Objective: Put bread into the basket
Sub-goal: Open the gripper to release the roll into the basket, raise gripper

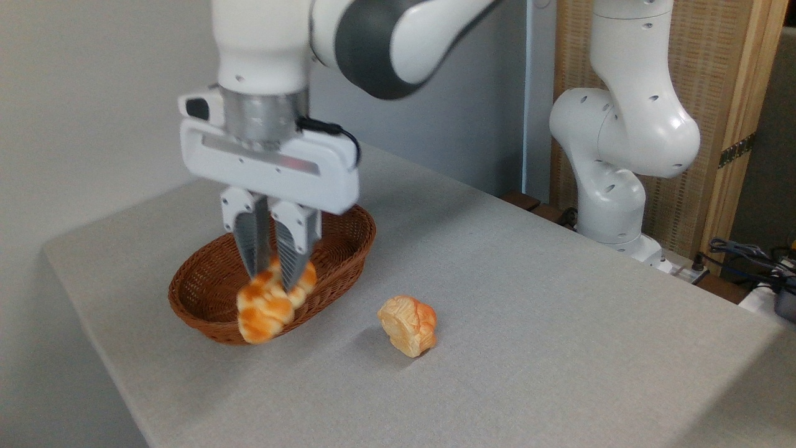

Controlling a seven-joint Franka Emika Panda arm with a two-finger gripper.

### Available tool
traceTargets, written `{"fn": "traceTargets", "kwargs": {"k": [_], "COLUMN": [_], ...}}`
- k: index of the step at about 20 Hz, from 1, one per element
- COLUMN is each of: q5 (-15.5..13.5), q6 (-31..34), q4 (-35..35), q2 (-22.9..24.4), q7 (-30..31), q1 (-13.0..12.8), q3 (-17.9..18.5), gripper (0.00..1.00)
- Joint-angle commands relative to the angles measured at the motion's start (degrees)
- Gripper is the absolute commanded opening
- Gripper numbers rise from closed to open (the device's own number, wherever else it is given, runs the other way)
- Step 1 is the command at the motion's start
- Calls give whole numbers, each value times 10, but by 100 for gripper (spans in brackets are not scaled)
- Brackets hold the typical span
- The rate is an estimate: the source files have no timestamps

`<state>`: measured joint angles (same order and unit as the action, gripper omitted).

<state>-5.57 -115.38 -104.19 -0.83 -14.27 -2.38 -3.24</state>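
Observation:
The braided golden-orange bread [267, 306] hangs in the air, pinched near its upper end by my gripper [272, 278], which is shut on it. The loaf tilts down toward the camera, and its lower tip overlaps the near rim of the basket in the picture. The oval reddish-brown wicker basket [208, 280] rests on the grey table at the left, directly under and behind the gripper. Its inside looks bare where it shows. My fingers [250, 239] point straight down over the basket's middle.
A shorter pale bun with a flat cut face [407, 325] lies on the grey tablecloth [528, 323] to the right of the basket. The arm's white base [612, 186] stands at the back right, with cables [746, 255] beside it. The table's left edge is close to the basket.

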Motion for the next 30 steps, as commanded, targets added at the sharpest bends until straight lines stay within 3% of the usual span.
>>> {"fn": "traceTargets", "kwargs": {"k": [1,3,4,5,6,8,23,27,30], "q5": [8,8,8,12,30,52,53,53,43], "q6": [14,9,6,4,3,2,-18,36,139], "q4": [17,16,16,17,17,16,17,38,89], "q2": [-6,-11,-17,-25,-29,-34,-30,-14,-15], "q7": [-1,-2,-4,-2,1,4,-1,-26,-132], "q1": [-3,-3,-3,-3,-3,-3,-3,-2,0], "q3": [-73,-107,-119,-132,-139,-143,-139,-102,-75], "gripper": [39,39,48,74,91,100,100,100,100]}}
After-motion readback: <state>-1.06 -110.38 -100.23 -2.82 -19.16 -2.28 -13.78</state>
